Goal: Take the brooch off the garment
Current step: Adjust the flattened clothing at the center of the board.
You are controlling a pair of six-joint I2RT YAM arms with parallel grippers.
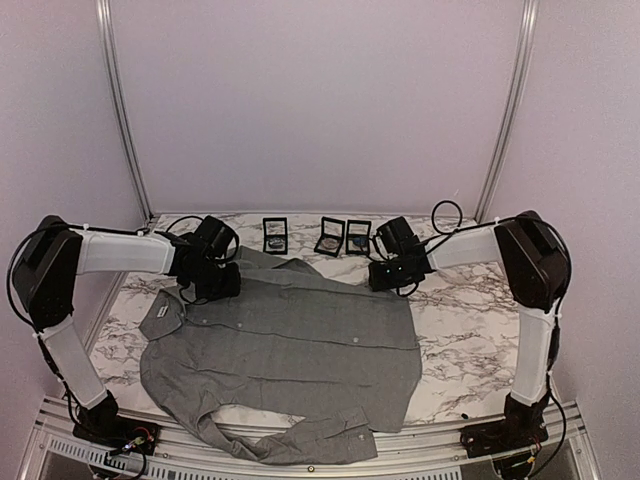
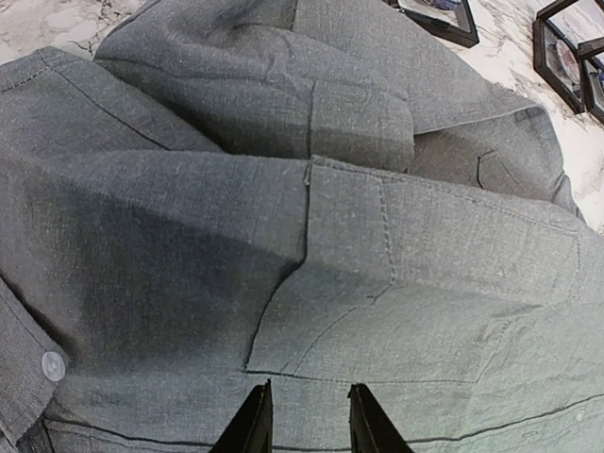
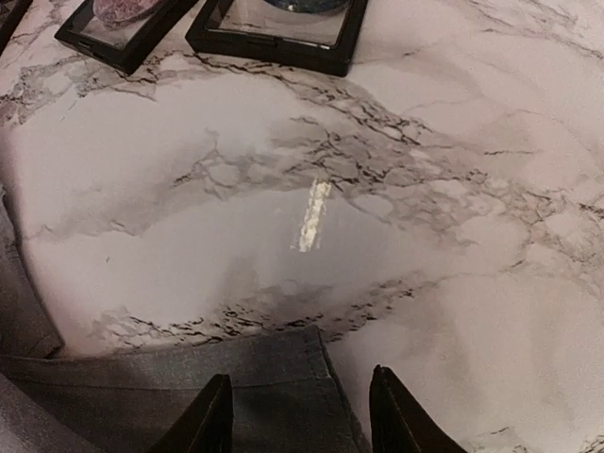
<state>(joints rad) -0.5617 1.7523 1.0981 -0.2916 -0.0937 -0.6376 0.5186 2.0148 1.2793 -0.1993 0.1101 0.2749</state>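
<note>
Jaws of the left gripper (image 2: 310,420) are seen narrowly parted above the grey long-sleeved button-up shirt (image 2: 170,245), its pocket seam (image 2: 308,217) just ahead; those of the right gripper (image 3: 300,415) are spread over the shirt's edge, bare marble tabletop (image 3: 425,236) ahead, black framed cases (image 3: 274,38) beyond.

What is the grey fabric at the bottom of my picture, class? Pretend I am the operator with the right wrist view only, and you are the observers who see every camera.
Observer: It is one end of a grey shirt spread across the table, with its collar towards the left arm.
Operator: Where is the left arm working?
Observer: The left jaws hang open over the shirt beside the collar. The left wrist view shows a stitched pocket just ahead of them.
Operator: Can anyone spot the brooch?
Observer: No. No view shows a brooch on the shirt, though folds may be hiding it.
</note>
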